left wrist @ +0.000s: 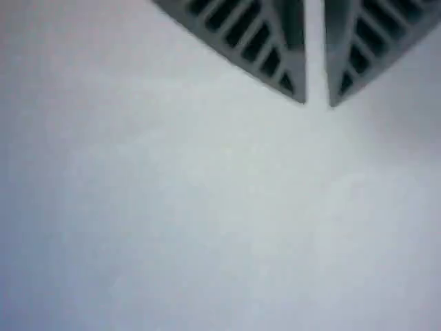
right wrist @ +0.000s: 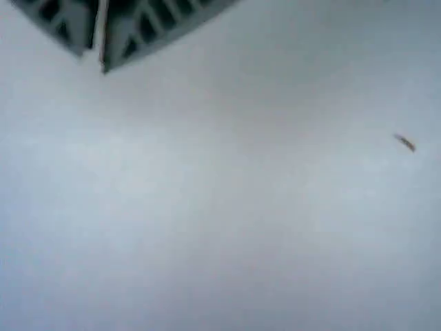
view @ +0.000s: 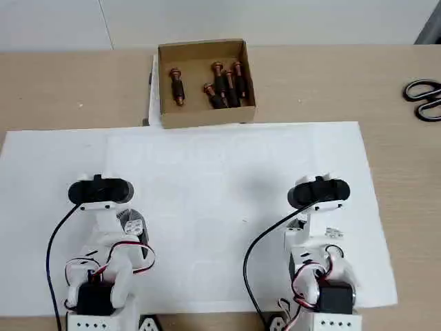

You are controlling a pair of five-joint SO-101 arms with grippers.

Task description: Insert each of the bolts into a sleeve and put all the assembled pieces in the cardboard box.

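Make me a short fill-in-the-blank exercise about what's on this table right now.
1. The sleeved bolts all lie inside the ____.
2. The scissors lie on the bare table, off the white ____.
3. The left gripper and right gripper each hold ____.
Missing words: cardboard box; paper; nothing.

A matt brown cardboard box [view: 207, 116] is holding bolts [view: 175, 72] that are gleaming like coppery metal, in dull black sleeves [view: 178, 88]. A smooth, matt white paper sheet [view: 207, 193] is covering a pale wood-grain table [view: 69, 83]. The left hand [left wrist: 315, 96] and right hand [right wrist: 98, 58] are looking like ribbed grey plastic.
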